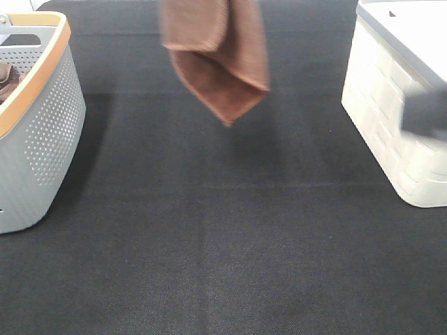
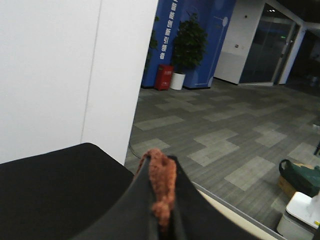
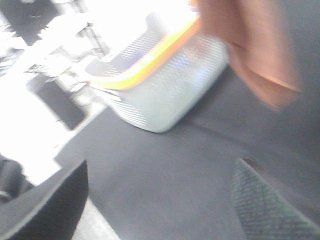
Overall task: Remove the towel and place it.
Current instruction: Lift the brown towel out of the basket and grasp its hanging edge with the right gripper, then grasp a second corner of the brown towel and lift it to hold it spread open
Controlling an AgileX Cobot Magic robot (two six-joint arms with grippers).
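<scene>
Towel in transit. The left end effector [image 2: 161, 175] is clamped on an edge of the towel [image 1: 216, 63], which hangs folded in the air above the black table [image 1: 223, 244], between the grey basket [image 1: 49, 139] and the white bin [image 1: 391, 132]. The right end effector [image 3: 160, 190] stands wide, holding nothing.

the reddish-brown microfibre towel [image 1: 220, 63] is soft, matt cloth with a fuzzy nap, and a tuft of it looks woolly between the smooth matt black fingers [image 2: 132, 215] of the left gripper [image 2: 162, 205]. the grey perforated plastic basket [image 1: 42, 132] has a smooth wall and a smooth orange rim, and the white box with a moulded brick pattern [image 1: 391, 125] looks like hard matt plastic. the black table cover [image 1: 223, 244] is matt with a fine woven grain, and one pad [image 3: 265, 210] of the right gripper [image 3: 157, 210] shows a fine knobbly texture.
</scene>
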